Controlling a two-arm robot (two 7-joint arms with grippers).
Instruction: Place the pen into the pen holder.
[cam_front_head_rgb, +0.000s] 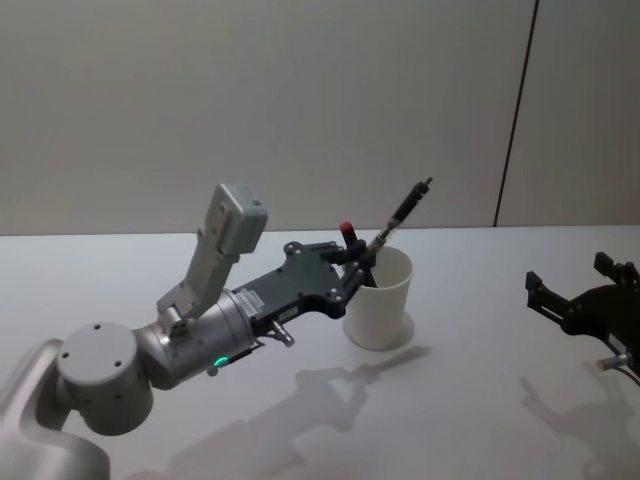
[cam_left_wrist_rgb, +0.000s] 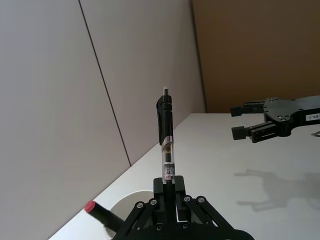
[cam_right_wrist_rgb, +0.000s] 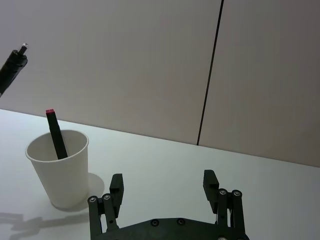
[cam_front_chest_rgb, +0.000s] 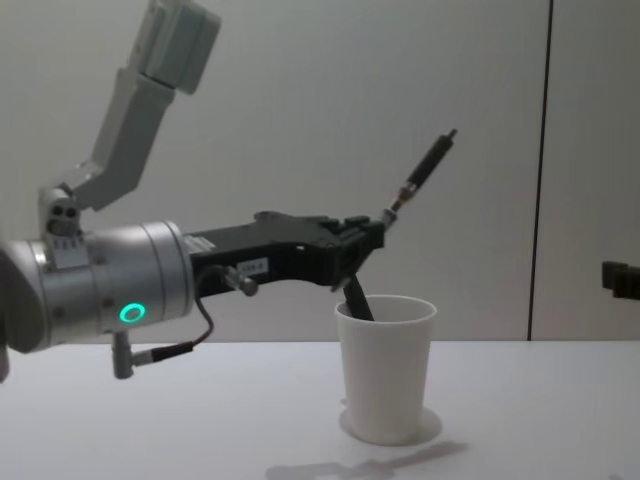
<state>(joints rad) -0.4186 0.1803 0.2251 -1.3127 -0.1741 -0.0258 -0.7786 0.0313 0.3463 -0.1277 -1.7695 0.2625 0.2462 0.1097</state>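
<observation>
My left gripper (cam_front_head_rgb: 368, 250) is shut on the pen (cam_front_head_rgb: 402, 212), a black pen with a clear middle section. The pen (cam_front_chest_rgb: 420, 178) slants up and to the right, directly above the near-left rim of the pen holder (cam_front_chest_rgb: 386, 368). Its lower end is hidden between the fingers (cam_left_wrist_rgb: 170, 192). The pen holder (cam_front_head_rgb: 380, 300) is a white tapered cup standing upright on the table. A black marker with a red cap (cam_right_wrist_rgb: 55, 132) leans inside it. My right gripper (cam_front_head_rgb: 570, 278) hovers open at the right, well apart from the cup (cam_right_wrist_rgb: 59, 170).
The white table (cam_front_head_rgb: 480, 400) stretches around the cup, with bare room between it and the right gripper (cam_right_wrist_rgb: 163, 182). A pale wall with a dark vertical seam (cam_front_head_rgb: 515, 120) runs along the table's far edge.
</observation>
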